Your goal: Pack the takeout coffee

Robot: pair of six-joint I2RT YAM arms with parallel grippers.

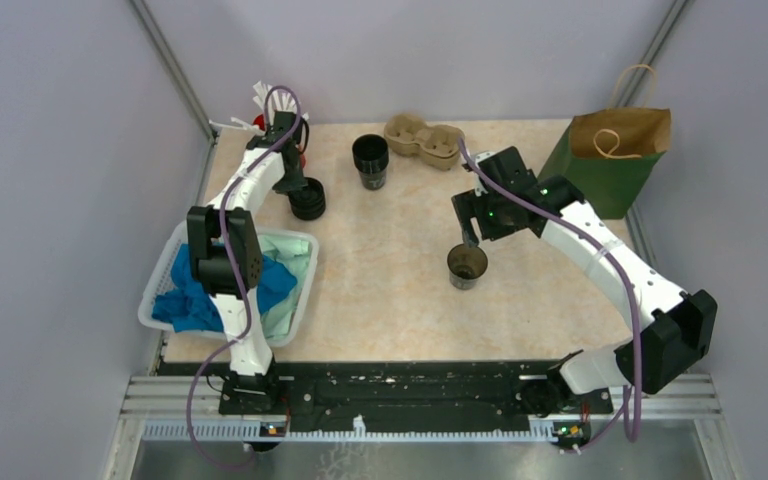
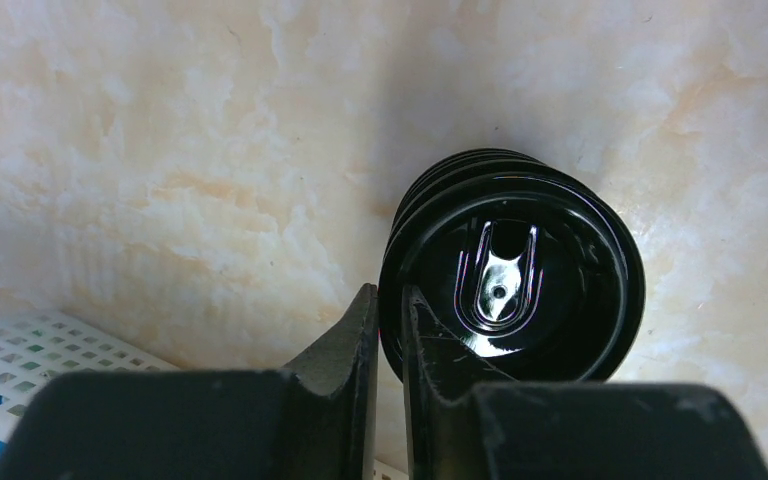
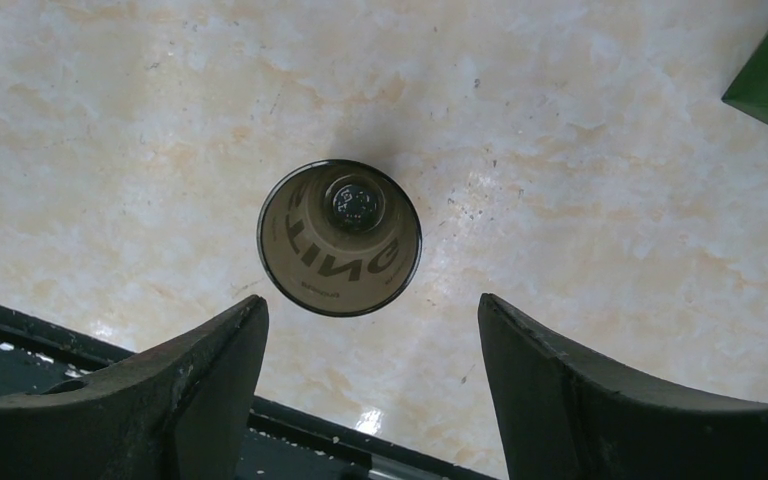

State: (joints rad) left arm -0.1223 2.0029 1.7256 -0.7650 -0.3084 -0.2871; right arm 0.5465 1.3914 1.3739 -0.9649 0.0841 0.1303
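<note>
The coffee cup point(image 1: 467, 266) stands upright on the table point(image 1: 390, 300), a little right of the middle and well apart from the other things. Its mouth is uncovered. From the right wrist camera I look straight down into the coffee cup point(image 3: 340, 238): the inside wall is brown, dark letters show through it, and a small dark round spot sits at the bottom.

The right claw point(image 1: 468, 238) hangs just above the far side of this cup. Its two fingers point(image 3: 200, 390) are spread wide apart and hold nothing; in the wrist view the cup lies beyond the tips of the right claw point(image 3: 370, 310), not between them.

The left arm reaches to the far left part of the table. There the left claw point(image 1: 295, 185) is down at a stack of lids point(image 1: 309, 205), black and round. In the wrist view the left claw point(image 2: 388, 310) is clenched, and in the thin gap between its fingers sits the rim of the top lid point(image 2: 510, 285), glossy, with a U-shaped mark in its centre. The ribbed edges of the stack of lids point(image 2: 460, 165) show under it.

Behind the left claw stands a red cup point(image 1: 260, 122) with white sticks point(image 1: 260, 95). At the far edge are another black cup point(image 1: 370, 160) and, just beside it, a pulp tray point(image 1: 423, 140). A paper bag point(image 1: 600, 170) stands at the far right. A white basket point(image 1: 160, 275) with blue and green cloths point(image 1: 190, 300) is at the near left.
</note>
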